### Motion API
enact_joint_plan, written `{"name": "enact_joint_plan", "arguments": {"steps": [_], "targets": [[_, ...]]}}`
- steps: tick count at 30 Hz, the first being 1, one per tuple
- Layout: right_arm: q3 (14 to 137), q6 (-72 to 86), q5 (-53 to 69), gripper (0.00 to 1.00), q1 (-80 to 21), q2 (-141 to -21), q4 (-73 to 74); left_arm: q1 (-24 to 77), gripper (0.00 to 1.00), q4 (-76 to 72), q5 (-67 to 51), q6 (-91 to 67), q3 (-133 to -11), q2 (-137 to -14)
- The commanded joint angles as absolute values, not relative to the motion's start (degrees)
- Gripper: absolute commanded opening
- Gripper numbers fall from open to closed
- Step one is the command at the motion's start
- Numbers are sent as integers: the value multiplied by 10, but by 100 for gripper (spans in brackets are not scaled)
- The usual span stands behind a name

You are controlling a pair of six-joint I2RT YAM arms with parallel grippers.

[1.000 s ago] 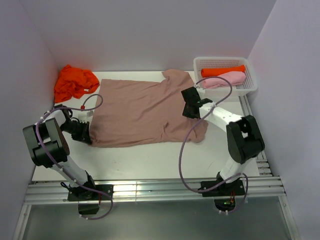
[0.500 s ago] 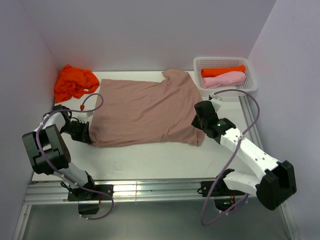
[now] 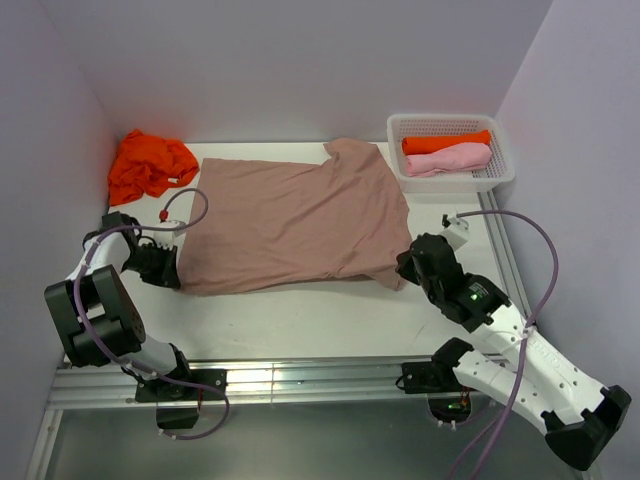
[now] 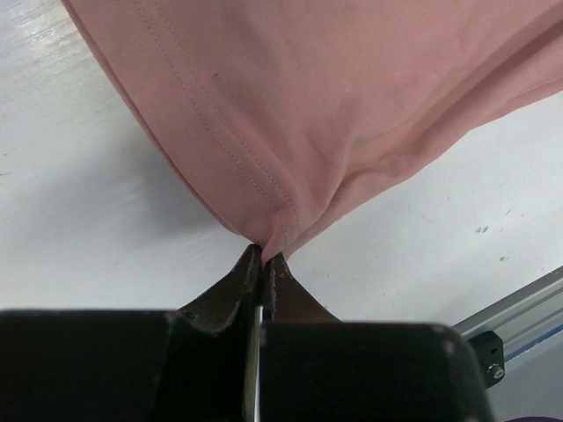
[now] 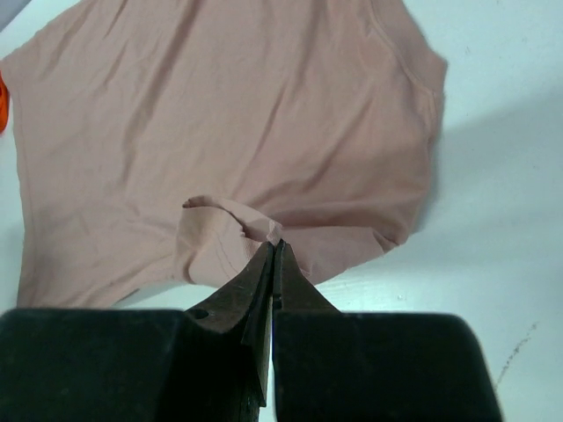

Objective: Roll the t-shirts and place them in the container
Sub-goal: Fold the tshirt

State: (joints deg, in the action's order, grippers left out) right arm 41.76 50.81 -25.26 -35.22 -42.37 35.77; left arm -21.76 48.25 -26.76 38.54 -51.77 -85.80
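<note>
The large pinkish-brown t-shirt (image 3: 290, 215) lies spread on the white table (image 3: 300, 320). My left gripper (image 3: 172, 268) is shut on its near left hem corner, seen in the left wrist view (image 4: 264, 251) with the cloth (image 4: 334, 105) stretching away. My right gripper (image 3: 402, 272) is shut on the shirt's near right corner; in the right wrist view (image 5: 274, 244) a pinched fold (image 5: 224, 233) rises to the tips. A bright orange t-shirt (image 3: 148, 163) lies crumpled at the back left.
A white mesh basket (image 3: 500, 175) at the back right holds a rolled orange t-shirt (image 3: 445, 142) and a rolled light pink t-shirt (image 3: 448, 159). Walls close in the left, back and right. A metal rail (image 3: 300, 380) runs along the near edge.
My right arm has swung from over the shirt's right side toward the near right, pulling the shirt's right corner with it. The left gripper stays on the left corner.
</note>
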Motion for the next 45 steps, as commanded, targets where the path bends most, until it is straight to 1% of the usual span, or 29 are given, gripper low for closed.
{"name": "enact_joint_plan", "arguments": {"steps": [1, 13, 20, 24, 27, 29, 30, 31, 34, 37, 45], "targets": [[430, 533, -297, 0, -376, -405, 396, -231, 0, 486, -262, 412, -515, -833], [488, 579, -366, 0, -475, -419, 482, -290, 0, 527, -245, 483, -508, -831], [527, 616, -408, 0, -553, -441, 529, -314, 0, 557, -236, 523, -510, -823], [548, 599, -421, 0, -564, -475, 526, -316, 0, 567, -250, 521, -526, -818], [569, 567, -430, 0, -560, -511, 508, -309, 0, 569, -271, 501, -561, -837], [579, 513, -411, 0, -529, -532, 468, -302, 0, 570, -283, 483, -585, -854], [581, 493, -383, 0, -512, -540, 453, -290, 0, 564, -287, 475, -591, -859], [581, 460, -370, 0, -475, -547, 420, -282, 0, 551, -287, 456, -603, -869], [578, 410, -323, 0, -402, -576, 362, -252, 0, 526, -294, 413, -620, -895], [587, 378, -298, 0, -352, -617, 326, -231, 0, 512, -308, 375, -666, -930], [626, 322, -263, 0, -284, -697, 258, -199, 0, 495, -309, 312, -751, -997]]}}
